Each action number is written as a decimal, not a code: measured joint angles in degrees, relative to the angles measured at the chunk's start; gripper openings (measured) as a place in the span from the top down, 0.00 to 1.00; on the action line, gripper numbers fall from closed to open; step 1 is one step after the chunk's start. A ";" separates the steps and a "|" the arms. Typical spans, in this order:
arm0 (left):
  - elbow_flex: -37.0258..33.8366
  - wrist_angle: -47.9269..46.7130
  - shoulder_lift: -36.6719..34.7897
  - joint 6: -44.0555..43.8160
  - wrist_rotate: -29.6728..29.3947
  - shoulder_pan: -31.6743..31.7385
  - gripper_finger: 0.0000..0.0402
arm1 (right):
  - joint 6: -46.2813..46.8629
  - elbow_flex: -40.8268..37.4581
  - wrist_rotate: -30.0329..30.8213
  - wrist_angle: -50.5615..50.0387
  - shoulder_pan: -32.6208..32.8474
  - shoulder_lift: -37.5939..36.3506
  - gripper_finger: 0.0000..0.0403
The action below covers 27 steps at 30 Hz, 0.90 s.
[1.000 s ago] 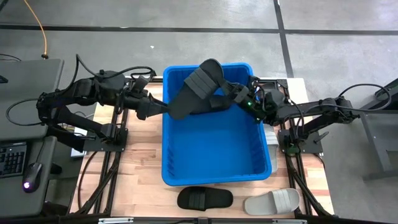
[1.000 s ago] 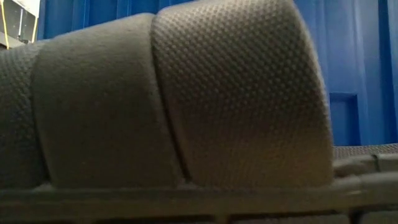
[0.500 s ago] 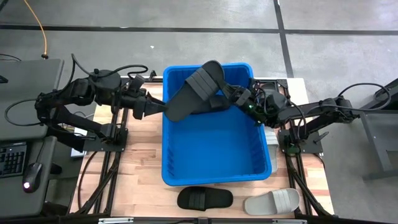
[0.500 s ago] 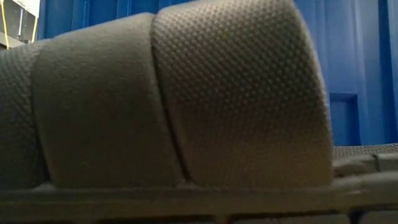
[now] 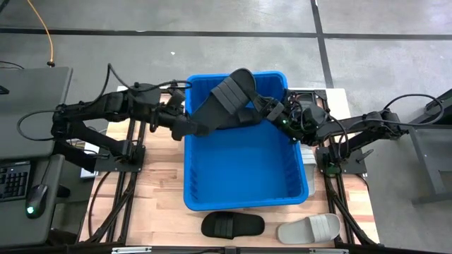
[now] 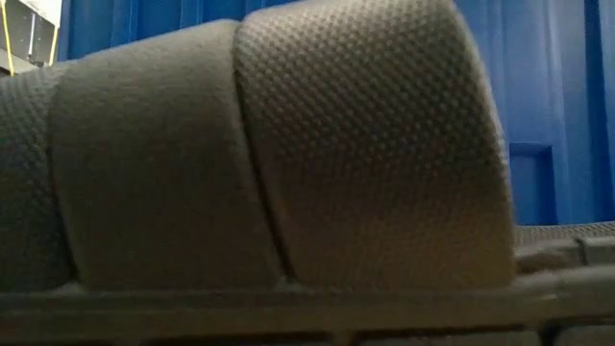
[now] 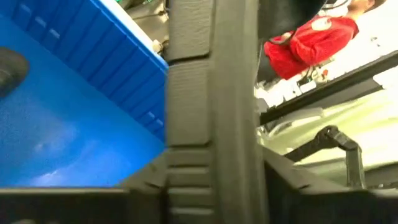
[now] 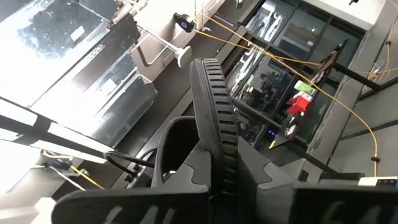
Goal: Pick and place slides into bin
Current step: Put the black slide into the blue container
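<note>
Slides are the task's things: a black slide (image 5: pixel 224 102) hangs tilted over the blue bin's (image 5: pixel 240 201) far end, pinched at its edge by the right gripper (image 5: pixel 272 113); the left gripper (image 5: pixel 198 128) meets its other end (finger state unclear). Three more slides, one black (image 5: pixel 233 224) and two grey (image 5: pixel 308 228), lie on the table (image 5: pixel 155 190) outside the bin.

The work surface is a light wooden table (image 5: pixel 152 190) with a plank top, seen from above. A large blue bin (image 5: pixel 244 180) stands at its centre and covers part of the top. Between the bin's near wall and the table's near edge lie two slides, side by side and apart: a black slide (image 5: pixel 232 225) and, to its right, a light grey slide (image 5: pixel 308 228). Both lie flat, strap side up, lengthwise along the table edge.
</note>
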 joint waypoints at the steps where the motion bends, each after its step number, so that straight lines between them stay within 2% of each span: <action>1: 0.00 0.00 0.11 0.26 0.25 0.00 0.74 | -0.09 0.00 -0.35 -0.01 0.18 0.00 0.99; 3: 0.01 0.00 0.16 1.12 0.95 0.00 0.86 | -0.56 0.00 -0.54 0.18 0.69 -0.06 0.99; 9: 0.02 -0.86 -0.49 3.84 1.39 0.04 0.88 | -1.50 0.02 -2.43 0.22 2.23 -0.13 0.97; 19: 0.11 -17.12 -2.50 5.91 2.19 2.78 0.88 | 0.86 -0.02 -3.54 -9.16 5.83 0.15 0.67; 24: -0.02 -20.97 -4.33 6.30 3.15 4.56 0.88 | 6.05 0.00 -2.34 -15.46 8.43 -0.08 0.57; 27: -0.04 -20.76 -5.35 5.49 1.26 5.22 0.88 | 9.92 0.07 -4.00 -19.19 10.06 -0.10 0.53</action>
